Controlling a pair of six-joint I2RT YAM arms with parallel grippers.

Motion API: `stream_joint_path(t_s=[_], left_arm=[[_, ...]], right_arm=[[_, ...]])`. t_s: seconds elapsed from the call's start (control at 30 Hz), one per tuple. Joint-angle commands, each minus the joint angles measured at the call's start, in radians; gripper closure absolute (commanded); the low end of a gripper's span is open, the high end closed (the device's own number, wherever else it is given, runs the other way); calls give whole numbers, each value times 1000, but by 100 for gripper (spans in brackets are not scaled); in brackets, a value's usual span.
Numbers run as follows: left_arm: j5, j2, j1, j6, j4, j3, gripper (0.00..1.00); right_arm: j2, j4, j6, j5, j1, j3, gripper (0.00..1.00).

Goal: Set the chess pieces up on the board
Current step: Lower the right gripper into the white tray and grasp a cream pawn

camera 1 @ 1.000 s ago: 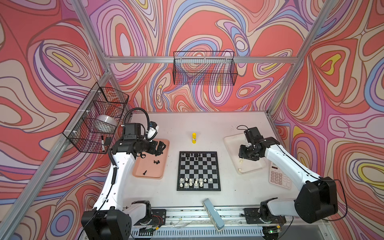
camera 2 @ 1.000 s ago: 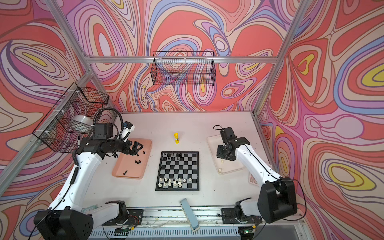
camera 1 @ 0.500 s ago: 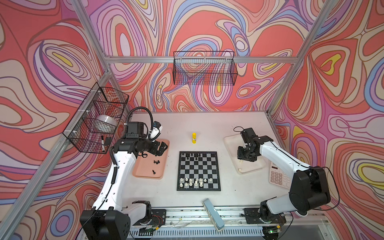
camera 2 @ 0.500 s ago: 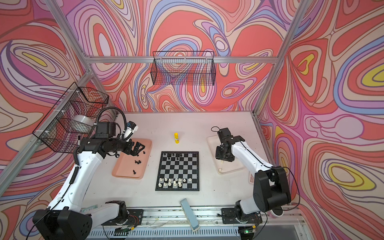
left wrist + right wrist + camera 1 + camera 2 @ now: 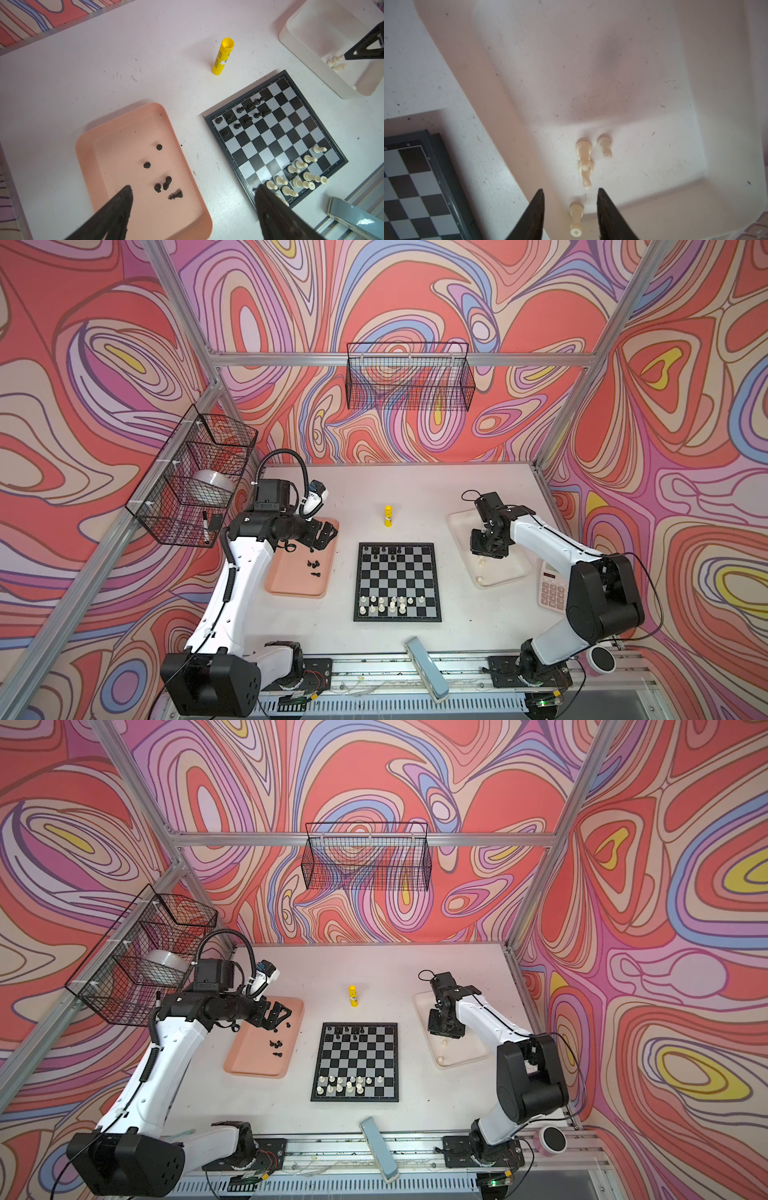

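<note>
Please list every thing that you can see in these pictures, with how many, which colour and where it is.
board: one, black and silver-grey, table centre
black chess pieces: about eleven on the board's far rows, about six in the pink tray
cream chess pieces: about ten on the board's near rows, at least four in the white tray
glue stick: one, yellow, upright behind the board
calculator: one, pink, right of the white tray
wire baskets: two, black, on the walls
left fingers: two, black, open above the pink tray
right fingers: two, black, open over the white tray
</note>
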State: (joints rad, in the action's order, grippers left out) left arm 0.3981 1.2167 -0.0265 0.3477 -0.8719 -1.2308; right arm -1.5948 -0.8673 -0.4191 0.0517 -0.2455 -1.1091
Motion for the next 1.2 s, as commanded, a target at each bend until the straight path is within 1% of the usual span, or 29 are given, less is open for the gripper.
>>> stream_joint_path(t_s=[0.0,0.33,0.83,1.0,1.17], left_arm=[[20,12,-6,17,-38,-17,7],[19,8,-7,12,-30,3,7],[23,23,-8,11,-33,-6,7],[31,22,-9,16,-44,-6,7],[23,18,-9,20,-45,1,7]], right_arm=[[-8,1,11,36,0,-11,58],[-62,48,9,15,0,-14,60],[-84,60,13,54,0,2,61],[-100,70,13,51,-1,-2,60],[-116,75,14,56,0,-1,62]])
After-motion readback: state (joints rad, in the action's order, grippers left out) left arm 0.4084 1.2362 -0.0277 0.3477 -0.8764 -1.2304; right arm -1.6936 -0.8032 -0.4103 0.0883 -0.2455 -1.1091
